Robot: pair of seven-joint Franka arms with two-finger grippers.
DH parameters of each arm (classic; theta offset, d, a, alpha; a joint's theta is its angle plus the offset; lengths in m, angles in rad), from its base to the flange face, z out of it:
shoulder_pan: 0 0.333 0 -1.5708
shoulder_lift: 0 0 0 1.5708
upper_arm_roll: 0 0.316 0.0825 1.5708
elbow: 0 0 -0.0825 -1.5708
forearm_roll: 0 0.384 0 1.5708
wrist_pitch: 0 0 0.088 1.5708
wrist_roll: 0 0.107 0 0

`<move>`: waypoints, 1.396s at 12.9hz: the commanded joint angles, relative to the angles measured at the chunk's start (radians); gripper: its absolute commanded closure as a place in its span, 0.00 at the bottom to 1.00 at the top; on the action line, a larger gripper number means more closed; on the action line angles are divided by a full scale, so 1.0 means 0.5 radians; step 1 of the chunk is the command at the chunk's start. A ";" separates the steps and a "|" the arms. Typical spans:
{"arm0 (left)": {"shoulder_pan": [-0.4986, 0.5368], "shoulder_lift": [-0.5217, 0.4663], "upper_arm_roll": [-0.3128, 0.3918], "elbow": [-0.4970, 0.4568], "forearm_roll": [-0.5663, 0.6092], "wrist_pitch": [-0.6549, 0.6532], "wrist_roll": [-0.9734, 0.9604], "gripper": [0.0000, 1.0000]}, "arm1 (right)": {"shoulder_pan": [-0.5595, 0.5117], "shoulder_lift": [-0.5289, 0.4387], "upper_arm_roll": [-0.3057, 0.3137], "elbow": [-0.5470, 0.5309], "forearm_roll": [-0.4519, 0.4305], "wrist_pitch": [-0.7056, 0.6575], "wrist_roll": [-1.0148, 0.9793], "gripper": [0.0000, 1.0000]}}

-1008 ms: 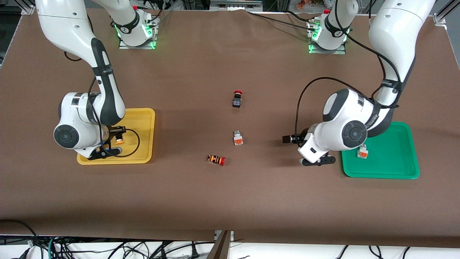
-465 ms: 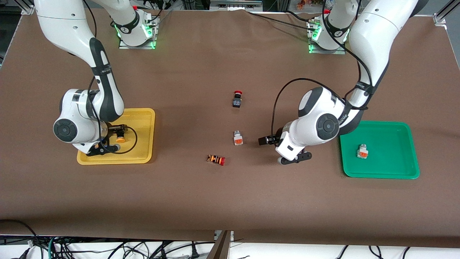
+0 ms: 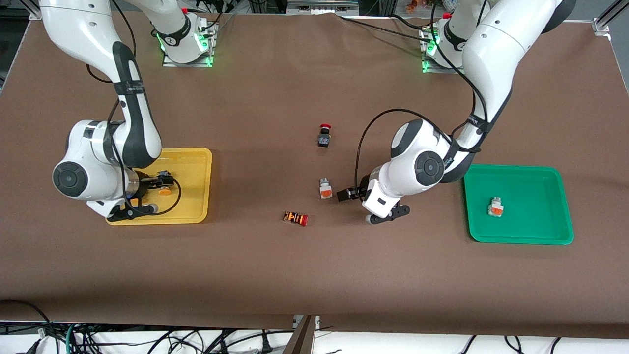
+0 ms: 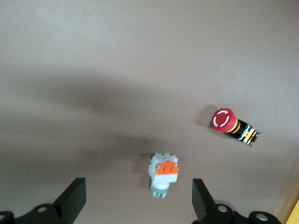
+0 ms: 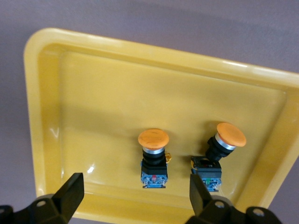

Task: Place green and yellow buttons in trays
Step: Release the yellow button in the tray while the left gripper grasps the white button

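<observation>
The yellow tray (image 3: 196, 209) holds two black-bodied buttons with orange caps; one button (image 5: 153, 156) lies beside the other button (image 5: 219, 147). My right gripper (image 3: 156, 183) hangs open and empty over that tray (image 5: 140, 49), above the buttons (image 5: 134, 193). The green tray (image 3: 540, 231) holds one white-bodied button (image 3: 495, 207). A second white-bodied button (image 3: 325, 189) lies on the table's middle. My left gripper (image 3: 345, 194) is open and empty right beside it, on the left arm's side; in the left wrist view the button (image 4: 163, 172) lies between the open fingers (image 4: 138, 201).
A black switch with a red cap (image 3: 324, 135) stands farther from the front camera than the white button. An orange-striped piece with a red cap (image 3: 296, 218) lies nearer, also in the left wrist view (image 4: 231, 125). The table is covered in brown cloth.
My left gripper has moved from the green tray's edge across the table to the white button in the middle. My right gripper has shifted slightly toward the right arm's end of the yellow tray.
</observation>
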State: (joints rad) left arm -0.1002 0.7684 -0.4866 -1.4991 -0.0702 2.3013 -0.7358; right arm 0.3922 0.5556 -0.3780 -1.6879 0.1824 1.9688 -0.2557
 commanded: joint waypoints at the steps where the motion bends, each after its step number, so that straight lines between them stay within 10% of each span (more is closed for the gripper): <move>1: -0.115 0.062 0.022 0.037 -0.056 0.107 -0.077 0.00 | 0.004 -0.028 0.032 0.068 0.037 -0.096 0.035 0.00; 10: -0.521 0.160 0.292 0.077 0.260 0.128 -0.142 0.00 | -0.569 -0.665 0.789 0.026 -0.417 -0.513 0.392 0.00; 18: -0.527 0.261 0.295 0.074 0.269 0.220 -0.145 0.00 | -0.680 -1.117 0.851 0.031 -0.417 -0.771 0.367 0.00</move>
State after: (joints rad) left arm -0.3524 0.8713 -0.3443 -1.4917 0.0395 2.4091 -0.8018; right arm 0.0914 0.0316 0.0263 -1.6534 -0.0095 1.5860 -0.0757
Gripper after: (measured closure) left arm 0.000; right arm 0.000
